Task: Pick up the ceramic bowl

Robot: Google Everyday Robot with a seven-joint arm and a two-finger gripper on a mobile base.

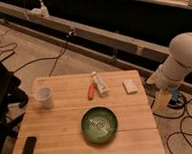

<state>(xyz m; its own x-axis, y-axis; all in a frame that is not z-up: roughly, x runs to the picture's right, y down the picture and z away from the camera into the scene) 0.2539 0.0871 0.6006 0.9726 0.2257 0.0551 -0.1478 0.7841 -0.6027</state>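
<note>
Gripper [161, 99]: at the lower end of the white arm [184, 54], off the right edge of the surface [68, 130] and over the floor; it is open; it holds nothing visible and is well apart from the bowl. Bowl [99, 124]: round, shallow, glossy dark green with a pale pattern at its inner centre; it stands upright on the front half of the surface, slightly right of the middle, and touches no other item. Surface: light wooden plank top, rectangular. Cup [44, 97]: small, white, upright, near the back left corner. Orange item [91, 91]: slim, lying near the back middle, just beside the white packet [99, 84], which lies angled to its right; whether the two touch cannot be told. Pale block [130, 86]: flat, roughly square, near the back right. Black device [28, 149]: flat, oblong, near the front left corner. Chair [0, 89]: dark, at the left of the surface, partly cut off. Cables [48, 60]: dark, trailing over the floor behind the surface and at the right by the arm.
</note>
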